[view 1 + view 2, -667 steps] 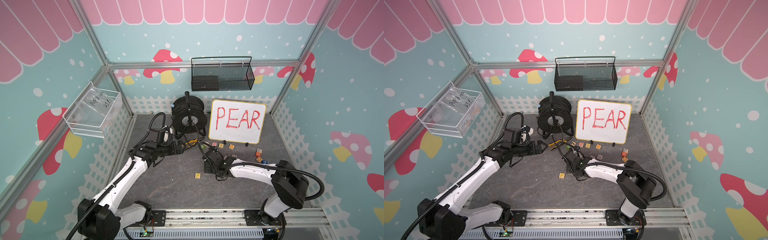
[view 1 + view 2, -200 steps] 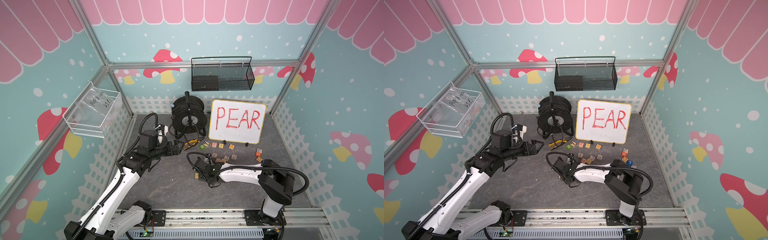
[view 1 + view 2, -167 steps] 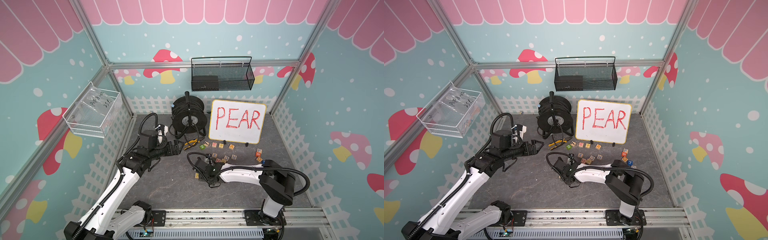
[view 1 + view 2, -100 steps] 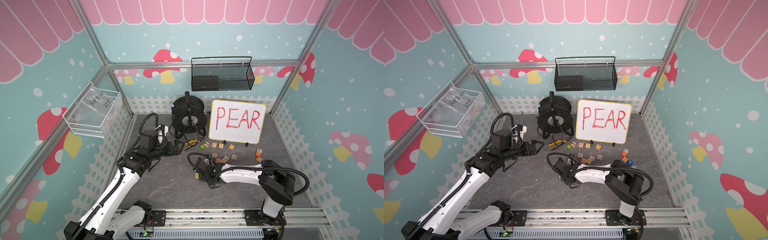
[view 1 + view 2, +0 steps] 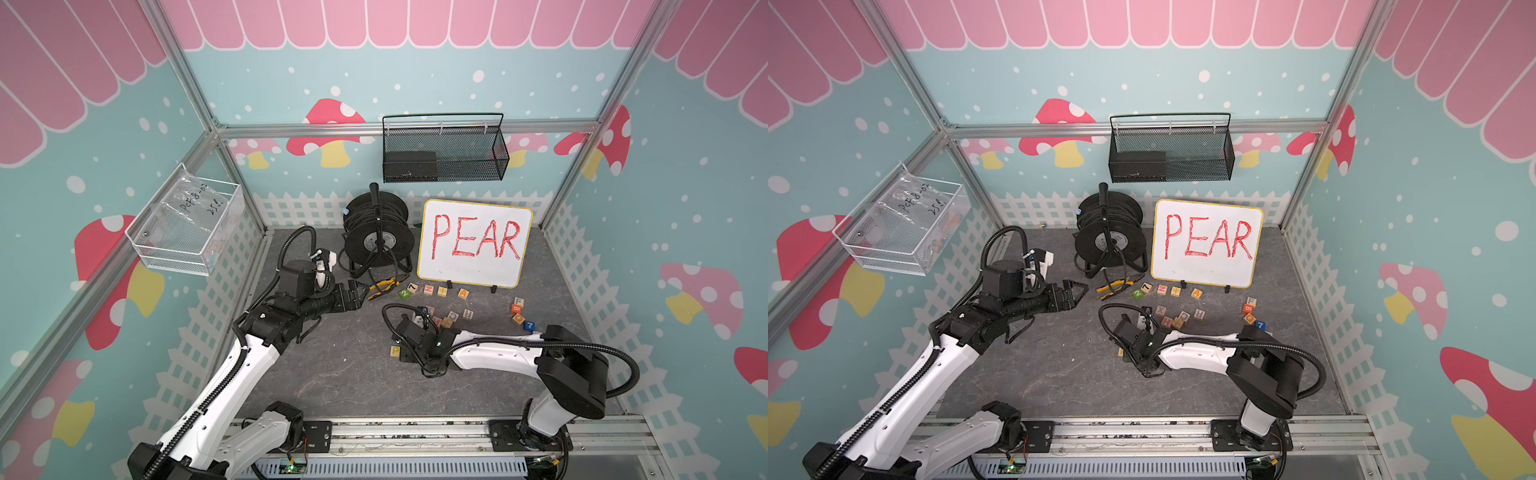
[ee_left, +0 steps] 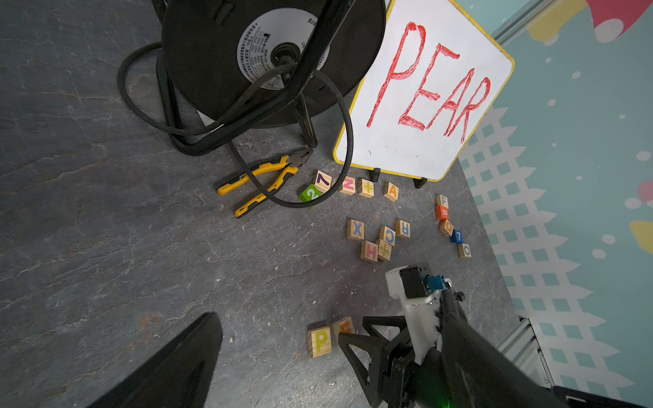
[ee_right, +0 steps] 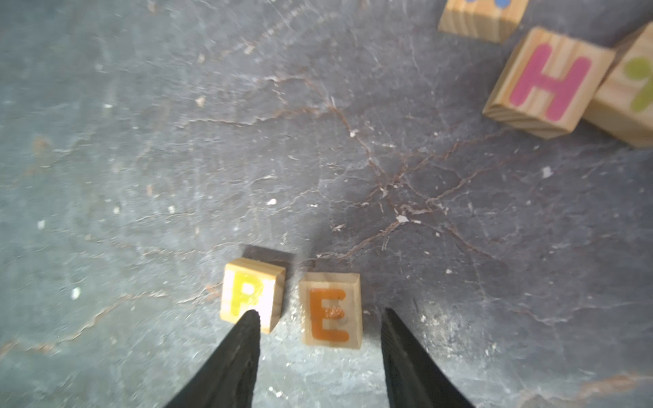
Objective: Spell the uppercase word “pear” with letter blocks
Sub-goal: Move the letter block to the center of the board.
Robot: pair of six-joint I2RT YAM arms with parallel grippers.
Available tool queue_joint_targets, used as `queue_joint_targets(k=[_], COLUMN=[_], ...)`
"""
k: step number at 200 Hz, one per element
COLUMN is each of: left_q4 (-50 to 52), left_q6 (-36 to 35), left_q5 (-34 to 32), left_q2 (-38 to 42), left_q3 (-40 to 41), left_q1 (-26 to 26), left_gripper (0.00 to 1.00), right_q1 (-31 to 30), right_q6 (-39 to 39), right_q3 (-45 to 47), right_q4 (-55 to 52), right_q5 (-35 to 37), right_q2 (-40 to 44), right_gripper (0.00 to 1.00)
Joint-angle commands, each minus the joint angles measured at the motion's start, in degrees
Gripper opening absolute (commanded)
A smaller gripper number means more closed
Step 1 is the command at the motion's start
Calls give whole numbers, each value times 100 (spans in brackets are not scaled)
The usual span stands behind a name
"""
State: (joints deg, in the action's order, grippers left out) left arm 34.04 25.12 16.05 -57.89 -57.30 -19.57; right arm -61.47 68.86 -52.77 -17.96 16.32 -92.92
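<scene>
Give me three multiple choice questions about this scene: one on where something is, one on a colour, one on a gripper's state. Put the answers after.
1. Where does the E block lie?
A. Beside the P block, with a small gap between them.
B. Stacked on the P block.
C. Tipped on one edge, far from any other block.

2. What colour is the letter on the H block?
A. Blue.
B. Pink.
C. Green.

3. How is the right gripper?
A. Shut on the E block.
B. Shut on the P block.
C. Open, a jaw on either side of the E block.

Answers:
1 A: the right wrist view shows both flat on the table, side by side.
2 B: the H is plainly pink.
3 C: the jaws stand apart, clear of the E block.
</scene>
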Motion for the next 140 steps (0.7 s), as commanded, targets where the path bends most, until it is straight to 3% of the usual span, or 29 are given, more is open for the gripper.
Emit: queue_joint_targets(k=[1,38,140], left_q4=[32,34,24], left_q6=[-15,-16,-22], left_q5=[-59,-53,-24], left_q2=[50,54,77], left_q3=[-74,-84,-75], left_q1=[-6,-7,-3], left_gripper=[99,99,99], right_q1=[-41,-36,11], right_q6=[65,335,-60], right_q3=[117,214,636], right_q4=[-30,-739,-300], right_q5=[269,639,460], right_q2=[191,297,176], right_gripper=[61,69,76])
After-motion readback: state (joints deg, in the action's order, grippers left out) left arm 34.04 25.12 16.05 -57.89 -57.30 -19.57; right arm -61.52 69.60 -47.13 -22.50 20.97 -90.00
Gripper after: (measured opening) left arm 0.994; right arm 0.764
